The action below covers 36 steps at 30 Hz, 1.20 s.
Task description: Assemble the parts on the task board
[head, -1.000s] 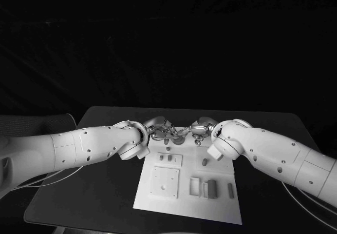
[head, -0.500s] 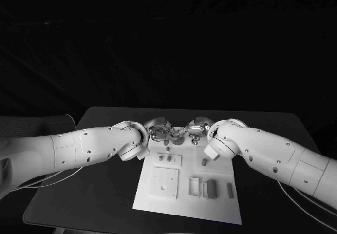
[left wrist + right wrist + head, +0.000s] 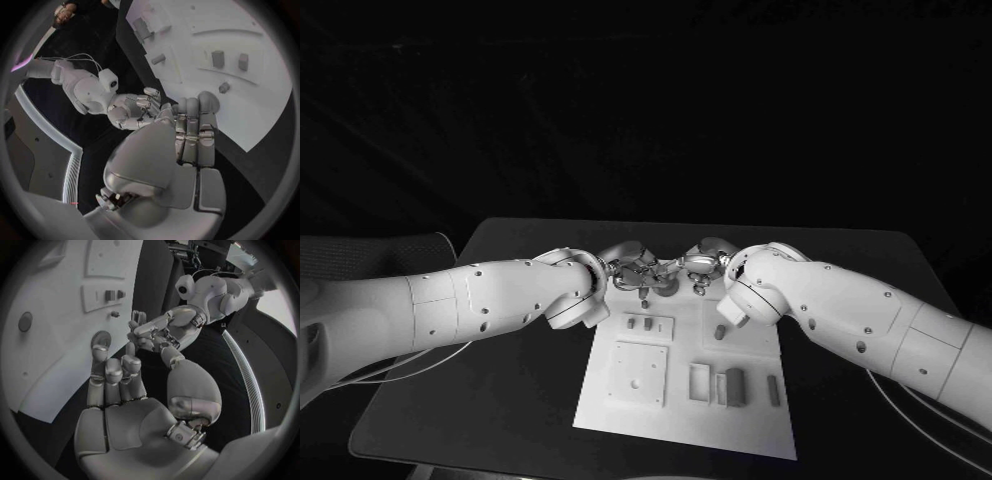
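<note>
Task board (image 3: 678,400) | long axis runs away from robot | left hand (image 3: 635,268), right hand (image 3: 704,266) fingers: grip unclear

Pretty dark setup overall. The black table (image 3: 516,400) sits in the lower half of the head view, its far edge running straight across and its near corners angling out toward 5 and 7 o'clock. Past it, everything from about 9 through 12 to 3 o'clock is near-black with no wall or window I can make out, just a few faint specks up at 12. Light lands mostly on the middle of the tabletop, and its outer parts fade off darker.
</note>
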Each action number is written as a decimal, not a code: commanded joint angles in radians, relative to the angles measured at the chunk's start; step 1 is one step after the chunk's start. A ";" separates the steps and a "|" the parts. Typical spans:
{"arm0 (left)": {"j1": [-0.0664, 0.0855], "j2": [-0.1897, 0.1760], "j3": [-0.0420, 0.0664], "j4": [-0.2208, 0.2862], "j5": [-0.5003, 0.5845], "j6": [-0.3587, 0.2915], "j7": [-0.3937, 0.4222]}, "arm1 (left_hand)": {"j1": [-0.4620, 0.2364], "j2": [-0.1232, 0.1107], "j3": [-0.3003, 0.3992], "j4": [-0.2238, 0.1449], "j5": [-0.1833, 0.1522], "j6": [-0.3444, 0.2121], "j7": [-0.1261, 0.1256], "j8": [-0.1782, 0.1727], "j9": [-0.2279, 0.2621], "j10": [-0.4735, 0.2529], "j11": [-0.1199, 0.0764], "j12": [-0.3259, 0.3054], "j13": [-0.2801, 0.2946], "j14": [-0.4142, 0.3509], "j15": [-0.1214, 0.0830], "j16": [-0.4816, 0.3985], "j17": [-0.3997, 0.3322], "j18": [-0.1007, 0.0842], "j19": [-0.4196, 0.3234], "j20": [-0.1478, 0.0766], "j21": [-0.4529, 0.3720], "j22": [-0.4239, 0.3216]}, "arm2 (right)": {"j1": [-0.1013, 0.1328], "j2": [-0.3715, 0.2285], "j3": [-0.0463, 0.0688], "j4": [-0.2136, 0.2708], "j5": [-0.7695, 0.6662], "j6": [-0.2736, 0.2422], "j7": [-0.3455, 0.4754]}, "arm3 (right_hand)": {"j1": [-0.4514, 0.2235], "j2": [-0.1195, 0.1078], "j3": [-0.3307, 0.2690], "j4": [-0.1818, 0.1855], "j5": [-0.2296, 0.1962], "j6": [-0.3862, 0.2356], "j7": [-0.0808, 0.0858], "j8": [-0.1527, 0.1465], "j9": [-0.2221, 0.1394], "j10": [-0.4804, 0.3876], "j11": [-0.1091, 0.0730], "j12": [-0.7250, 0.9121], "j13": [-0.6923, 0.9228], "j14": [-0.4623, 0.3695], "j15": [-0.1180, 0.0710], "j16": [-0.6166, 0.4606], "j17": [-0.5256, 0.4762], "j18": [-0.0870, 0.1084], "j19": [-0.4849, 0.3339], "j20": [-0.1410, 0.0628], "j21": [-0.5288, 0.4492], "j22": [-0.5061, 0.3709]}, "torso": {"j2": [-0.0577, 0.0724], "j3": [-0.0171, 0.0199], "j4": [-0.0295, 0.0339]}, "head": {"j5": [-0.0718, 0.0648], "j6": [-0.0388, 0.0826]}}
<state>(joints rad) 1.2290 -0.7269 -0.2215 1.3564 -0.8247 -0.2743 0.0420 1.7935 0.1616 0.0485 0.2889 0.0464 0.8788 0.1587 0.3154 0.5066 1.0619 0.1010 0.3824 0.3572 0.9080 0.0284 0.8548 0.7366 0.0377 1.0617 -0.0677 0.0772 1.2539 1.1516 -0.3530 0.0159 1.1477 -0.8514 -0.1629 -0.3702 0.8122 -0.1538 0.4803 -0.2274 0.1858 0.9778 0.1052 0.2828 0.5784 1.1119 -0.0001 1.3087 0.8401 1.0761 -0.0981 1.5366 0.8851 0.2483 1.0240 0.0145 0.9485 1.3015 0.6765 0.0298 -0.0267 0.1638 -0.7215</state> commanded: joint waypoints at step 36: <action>0.001 0.013 0.001 0.011 -0.020 0.020 -0.028 | -0.004 0.008 0.012 -0.001 0.003 0.009 -0.002 0.005 0.003 0.030 -0.019 0.003 -0.001 0.014 -0.003 0.001 -0.002 0.015 0.006 -0.002 0.005 0.003 | 0.000 0.019 -0.008 -0.006 -0.038 0.002 -0.001 | 0.054 0.047 0.012 -0.042 0.000 0.030 -0.020 0.045 0.102 0.009 -0.025 0.002 0.001 0.004 -0.026 -0.002 -0.002 0.014 0.008 -0.004 0.000 0.003 | 0.000 0.0006 0.0004 | 0.001 -0.005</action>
<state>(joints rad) 1.2291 -0.7198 -0.2218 1.3600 -0.8356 -0.2689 0.0080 1.7933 0.1615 0.0513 0.2917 0.0463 0.8821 0.1554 0.3137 0.5085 1.0669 0.1032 0.3806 0.3548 0.9163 0.0271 0.8545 0.7359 0.0377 1.0635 -0.0657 0.0772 1.2555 1.1519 -0.3385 0.0079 1.1388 -0.8802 -0.1630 -0.3790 0.8740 -0.1083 0.4919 -0.2766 0.1858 1.0052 0.0863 0.3333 0.6801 1.1192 -0.0181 1.3088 0.8423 1.0786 -0.1127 1.5366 0.8841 0.2478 1.0275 0.0110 0.9485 1.3049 0.6762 0.0301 -0.0267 0.1650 -0.7258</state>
